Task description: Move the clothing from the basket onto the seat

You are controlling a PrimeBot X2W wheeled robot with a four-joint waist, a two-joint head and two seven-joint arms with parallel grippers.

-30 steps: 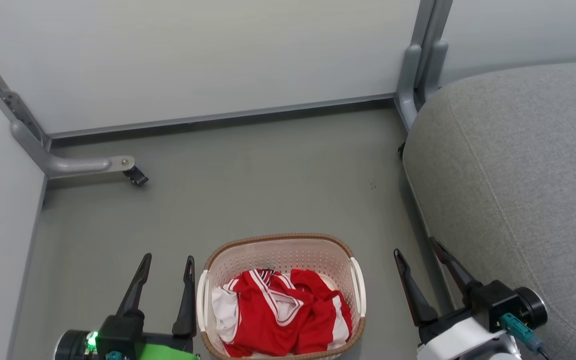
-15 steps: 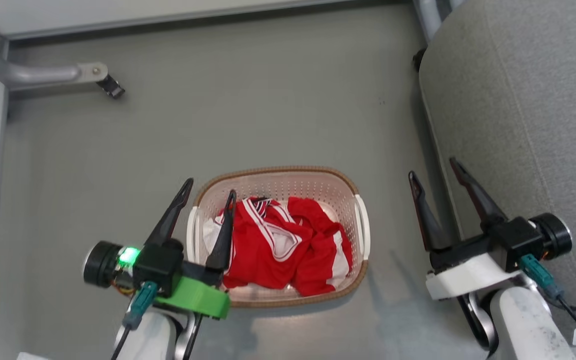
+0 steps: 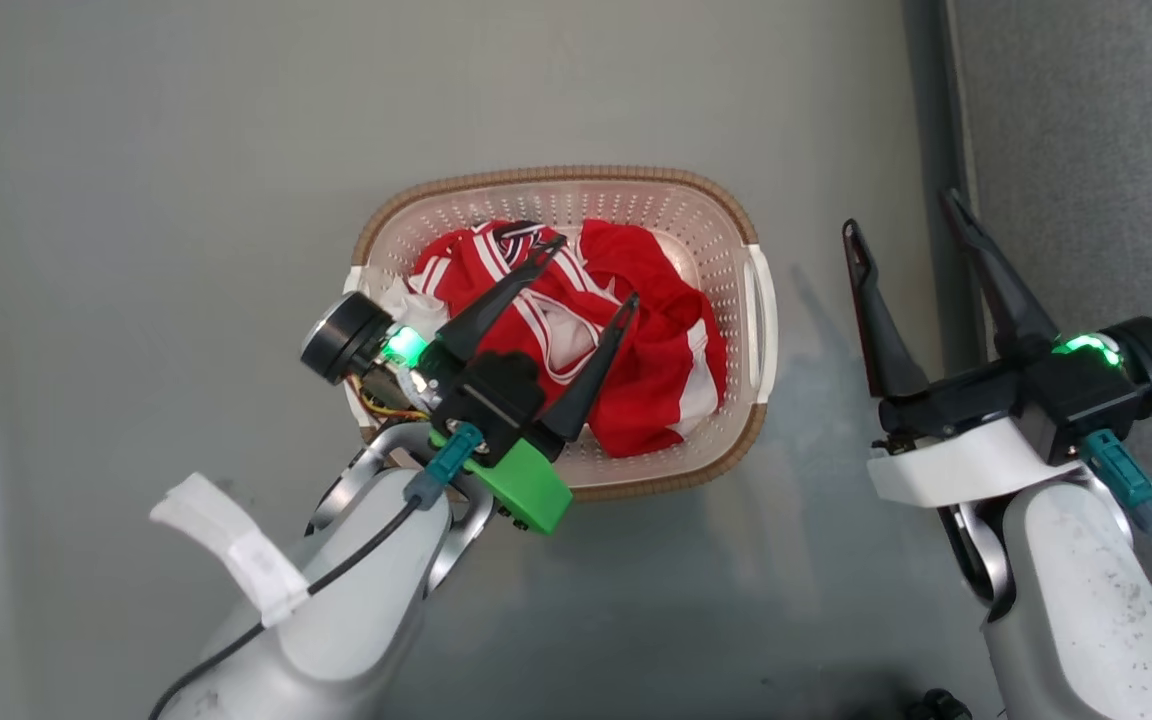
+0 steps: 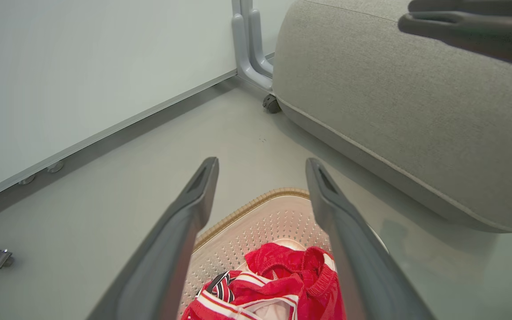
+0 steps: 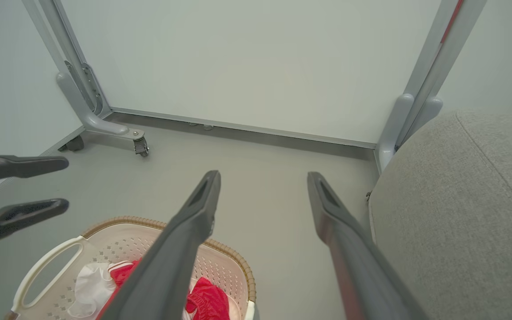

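Observation:
The basket (image 3: 556, 177) stands on the grey floor with the red-and-white clothing (image 3: 661, 335) crumpled inside. My left gripper (image 3: 596, 268) hangs open over the clothing, fingers spread above the pile and holding nothing. In the left wrist view the left gripper (image 4: 261, 162) points past the clothing (image 4: 282, 284) and basket (image 4: 256, 213) toward the floor. My right gripper (image 3: 901, 212) stands open and empty between the basket and the seat (image 3: 1086, 150). The right wrist view shows the right gripper (image 5: 263, 175), the basket (image 5: 118, 221), some clothing (image 5: 207, 298) and the seat (image 5: 460, 200).
Pale partition walls close the far side. A grey metal leg with a caster (image 5: 140, 144) stands at the far left, another caster (image 4: 271, 103) by the seat's corner. Bare grey floor (image 3: 136, 200) lies left of the basket.
The head camera has tilted down, shifting the whole picture. My left gripper has moved from beside the basket's left handle to over the clothing. The right gripper stays open by the seat.

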